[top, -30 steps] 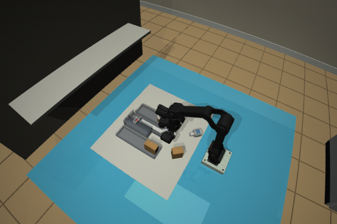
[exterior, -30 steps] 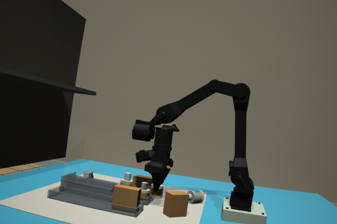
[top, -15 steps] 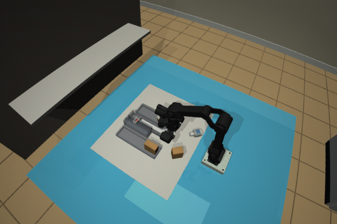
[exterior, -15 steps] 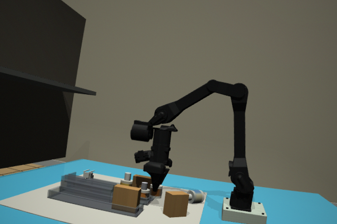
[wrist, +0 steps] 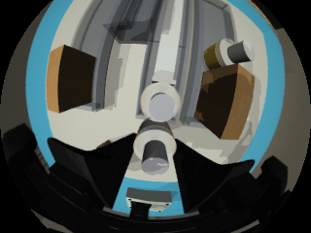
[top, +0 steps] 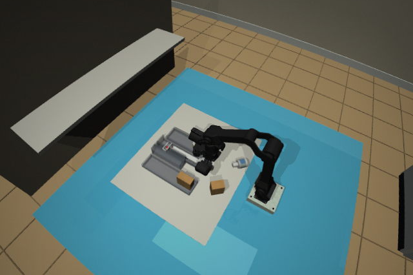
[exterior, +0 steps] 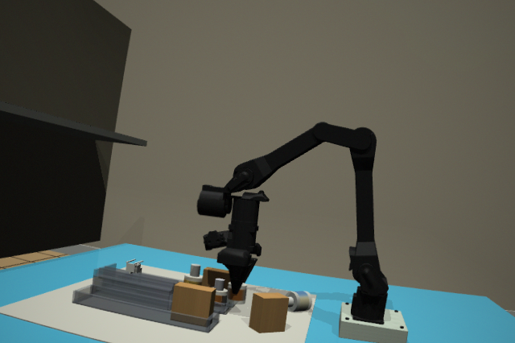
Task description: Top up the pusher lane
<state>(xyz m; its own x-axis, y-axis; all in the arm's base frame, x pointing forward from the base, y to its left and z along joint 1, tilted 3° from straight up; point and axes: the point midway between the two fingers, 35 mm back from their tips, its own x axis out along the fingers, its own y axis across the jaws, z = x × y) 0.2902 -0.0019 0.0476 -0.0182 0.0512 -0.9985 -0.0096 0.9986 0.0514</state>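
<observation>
My gripper [top: 204, 167] [exterior: 236, 287] [wrist: 155, 140] points down and is shut on a brown jar [exterior: 242, 291] [wrist: 155, 155] with a pale cap, held upright at the front mouth of the middle lane. A matching jar [exterior: 220, 290] [wrist: 159, 104] stands in that lane just behind it; I cannot tell if they touch. The grey three-lane rack [top: 160, 161] [exterior: 125, 289] lies on the white mat [top: 173, 212]. The pusher plate [top: 166, 149] [exterior: 133, 265] sits right behind the matching jar. In the top view the gripper hides the held jar.
A brown box [top: 184, 179] [exterior: 193, 299] [wrist: 72, 78] stands in the nearest lane. Another box [top: 217, 186] [exterior: 268, 312] is loose on the mat. A third box [exterior: 214, 275] [wrist: 224, 100] and an olive jar [exterior: 194, 272] [wrist: 227, 53] stand by the far lane. A blue-grey jar [top: 241, 162] [exterior: 300, 299] lies on its side.
</observation>
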